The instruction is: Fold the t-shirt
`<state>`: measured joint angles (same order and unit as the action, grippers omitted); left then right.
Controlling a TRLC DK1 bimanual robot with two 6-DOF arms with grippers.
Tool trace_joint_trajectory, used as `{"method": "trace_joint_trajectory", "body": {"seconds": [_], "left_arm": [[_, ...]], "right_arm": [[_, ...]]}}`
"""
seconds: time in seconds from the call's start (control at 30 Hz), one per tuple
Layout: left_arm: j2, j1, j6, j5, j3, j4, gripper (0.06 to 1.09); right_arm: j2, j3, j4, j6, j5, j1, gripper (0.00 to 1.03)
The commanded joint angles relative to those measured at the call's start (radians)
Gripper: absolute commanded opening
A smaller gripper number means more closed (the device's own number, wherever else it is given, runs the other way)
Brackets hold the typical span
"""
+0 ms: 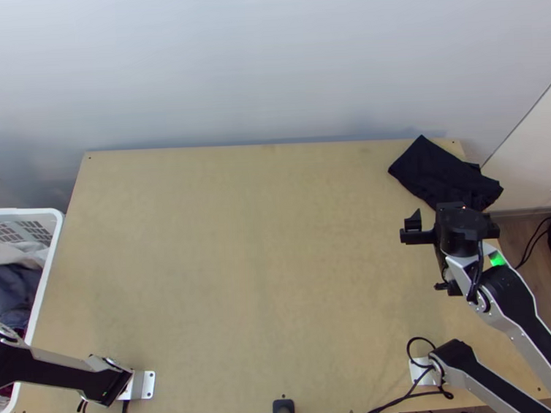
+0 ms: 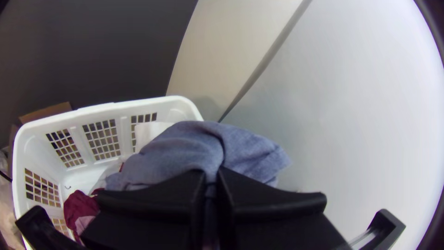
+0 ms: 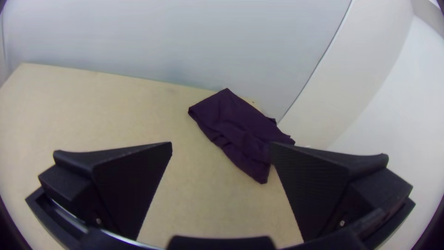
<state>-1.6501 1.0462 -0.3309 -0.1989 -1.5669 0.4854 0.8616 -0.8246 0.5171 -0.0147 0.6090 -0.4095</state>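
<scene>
A bunched blue-grey garment [image 2: 185, 148] is pinched by the left pincer [image 2: 212, 177] at the white plastic laundry basket [image 2: 138, 103], beside the table's [image 1: 264, 280] left edge. A maroon garment [image 2: 77, 207] is held in the basket. The right pincer [image 1: 452, 224] is spread over the table's right side, with nothing gripped. Near it, at the far right corner, a dark folded garment [image 1: 438, 171] is laid, wrinkled, its end extended past the edge.

A robotics lab, by its two jointed arms [image 1: 515, 298], wooden table [image 1: 264, 280] and cables [image 1: 419, 338]
</scene>
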Motion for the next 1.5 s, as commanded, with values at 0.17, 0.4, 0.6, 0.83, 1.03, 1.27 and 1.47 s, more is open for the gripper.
{"method": "trace_joint_trajectory", "body": {"seconds": [0.17, 0.4, 0.6, 0.83, 1.03, 1.27, 1.47], "left_arm": [[0.015, 0.09, -0.045, -0.056, -0.374, 0.097, 0.1], [0.019, 0.115, -0.065, -0.154, -0.498, 0.183, 0.1], [0.084, 0.025, -0.045, -0.221, -0.317, 0.262, 0.1], [0.159, -0.086, -0.068, -0.105, 0.061, -0.014, 0.1], [-0.002, -0.086, -0.048, -0.028, 0.162, -0.162, 0.1], [-0.162, -0.094, -0.043, 0.076, 0.232, -0.334, 0.1], [-0.401, -0.06, -0.039, 0.159, 0.154, -0.409, 0.11]], "right_arm": [[-0.022, 0.005, 0.015, -0.001, 0.0, 0.003, 0.98], [-0.019, 0.013, 0.009, -0.001, 0.0, 0.003, 0.98], [-0.013, 0.015, 0.003, 0.001, 0.0, 0.003, 0.98], [-0.021, 0.039, 0.004, -0.001, 0.0, 0.008, 0.98], [-0.032, 0.044, 0.017, 0.001, 0.0, 0.011, 0.98], [-0.021, 0.045, 0.011, 0.001, -0.002, 0.009, 0.98], [-0.022, 0.044, 0.031, -0.001, 0.0, 0.009, 0.98]]}}
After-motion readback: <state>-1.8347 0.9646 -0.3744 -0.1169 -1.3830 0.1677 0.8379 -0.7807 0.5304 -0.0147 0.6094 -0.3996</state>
